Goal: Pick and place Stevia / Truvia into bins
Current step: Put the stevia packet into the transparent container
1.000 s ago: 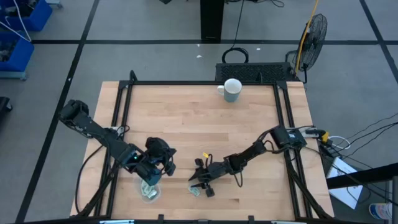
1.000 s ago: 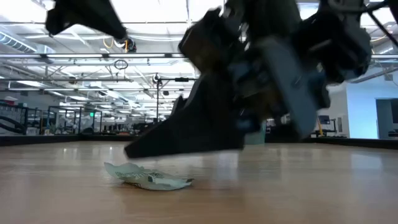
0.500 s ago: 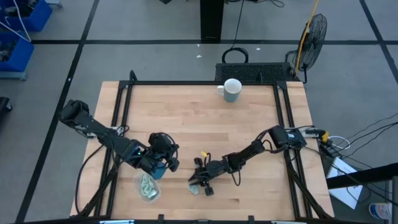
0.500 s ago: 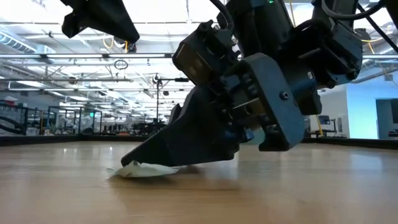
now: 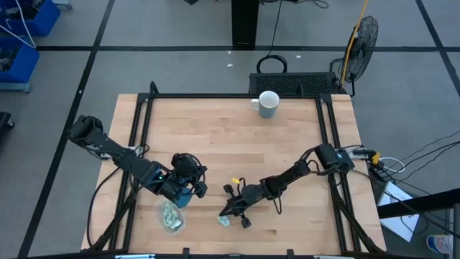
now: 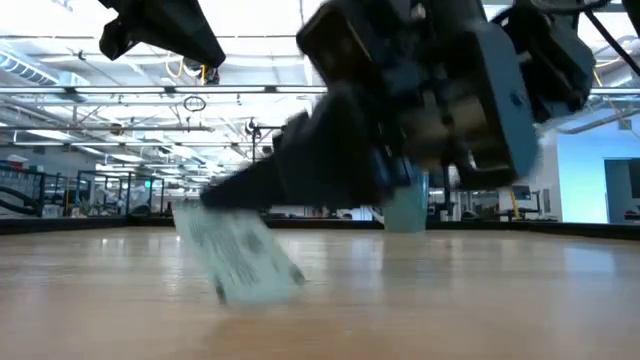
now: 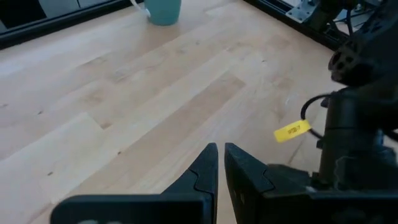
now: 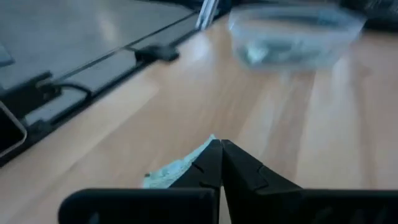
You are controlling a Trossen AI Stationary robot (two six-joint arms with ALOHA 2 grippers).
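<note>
A pale green packet is pinched by one end between the closed fingers of the right gripper, tilted and low over the table. More packets lie in the clear tub, beside the closed, empty left gripper

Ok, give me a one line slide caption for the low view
Right pincer lifts a pale green sweetener packet off the wooden table, one corner near the surface.

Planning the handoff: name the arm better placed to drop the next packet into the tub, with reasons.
Right. The right gripper is shut on a packet, lifted off the table. The left gripper is shut and empty beside the tub.
</note>
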